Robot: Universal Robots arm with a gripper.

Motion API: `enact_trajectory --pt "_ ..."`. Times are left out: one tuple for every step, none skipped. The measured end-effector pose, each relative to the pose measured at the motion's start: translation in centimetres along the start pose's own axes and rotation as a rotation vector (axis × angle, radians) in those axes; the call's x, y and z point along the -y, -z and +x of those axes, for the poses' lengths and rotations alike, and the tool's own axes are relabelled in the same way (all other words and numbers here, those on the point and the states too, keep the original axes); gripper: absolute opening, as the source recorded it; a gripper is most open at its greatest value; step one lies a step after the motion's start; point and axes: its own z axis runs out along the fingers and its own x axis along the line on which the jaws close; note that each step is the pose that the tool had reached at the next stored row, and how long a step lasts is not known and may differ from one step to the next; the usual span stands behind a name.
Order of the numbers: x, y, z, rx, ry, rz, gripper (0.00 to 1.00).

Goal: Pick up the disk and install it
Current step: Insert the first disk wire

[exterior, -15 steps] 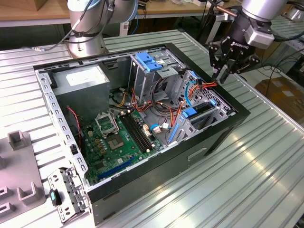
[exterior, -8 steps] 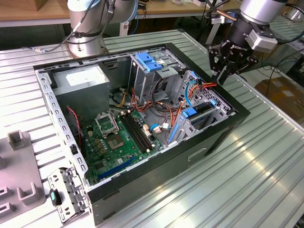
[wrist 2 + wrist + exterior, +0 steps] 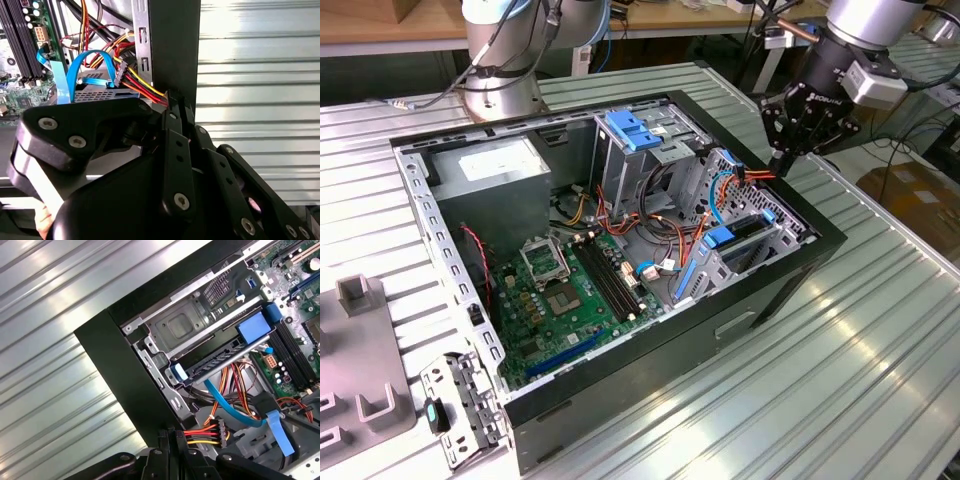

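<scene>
**Power cable held at the case edge, disk seated in its bay**

The gripper [image 3: 782, 165] is poised over the middle of the end edge of the open computer case [image 3: 800, 250], which lies on its side on the ribbed metal desk [image 3: 860, 380]. In both wrist views the fingers [image 3: 172, 107] are seen closed together on the red, yellow and black wires of a power cable [image 3: 202, 435], pinched just behind its connector [image 3: 222, 432]. A grip on the wires rather than on the plug itself is judged to leave the plug's face free and pointing into the case.

The disk [image 3: 745, 232] is not in the fingers. It is seen edge-on inside the drive cage at the same end of the case, with blue rails on its sides; in the first wrist view its perforated edge [image 3: 220, 360] runs across the bay, beneath a second metal-floored bay. Judged from how it lies, it has been slid home in the cage, where the rails would keep it square in the slot.

The connector appears apart from the disk, hanging near it and not plugged in. A flat blue data cable [image 3: 225, 405] loops close beside the power wires, between the gripper and the disk. The cable is held up clear of the case wall, presumably so that it is kept out of the tangle of other wires below.
</scene>
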Motion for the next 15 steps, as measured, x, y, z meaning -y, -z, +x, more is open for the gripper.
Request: enact_trajectory --pt "0.00 0.00 0.00 0.0002 0.000 0.0002 0.16" --pt "0.00 0.00 0.00 0.0002 0.000 0.0002 0.16" --pt "0.00 0.03 -0.01 -0.0001 0.000 -0.0001 0.16" --pt "-0.07 0.04 -0.12 -0.0002 -0.001 -0.0002 0.16" --pt "-0.14 0.04 -0.23 -0.0002 -0.003 -0.0002 0.16" --pt "-0.21 0.03 -0.35 -0.0001 -0.005 -0.0001 0.16" --pt "-0.29 0.03 -0.47 -0.0002 -0.007 -0.0001 0.16" --pt "-0.39 0.04 -0.63 -0.0002 -0.009 -0.0001 0.16" --pt "-0.44 0.04 -0.71 -0.0002 -0.012 -0.0001 0.16" --pt "-0.45 0.04 -0.72 -0.0005 -0.021 -0.0003 0.16" --pt "-0.45 0.03 -0.72 -0.0007 -0.033 -0.0003 0.16" --pt "-0.45 0.02 -0.72 -0.0008 -0.046 -0.0002 0.16" --pt "-0.45 0.01 -0.73 -0.0011 -0.064 -0.0003 0.16" --pt "-0.45 0.00 -0.73 -0.0014 -0.079 -0.0003 0.16" --pt "-0.45 0.00 -0.72 -0.0017 -0.097 -0.0004 0.16"
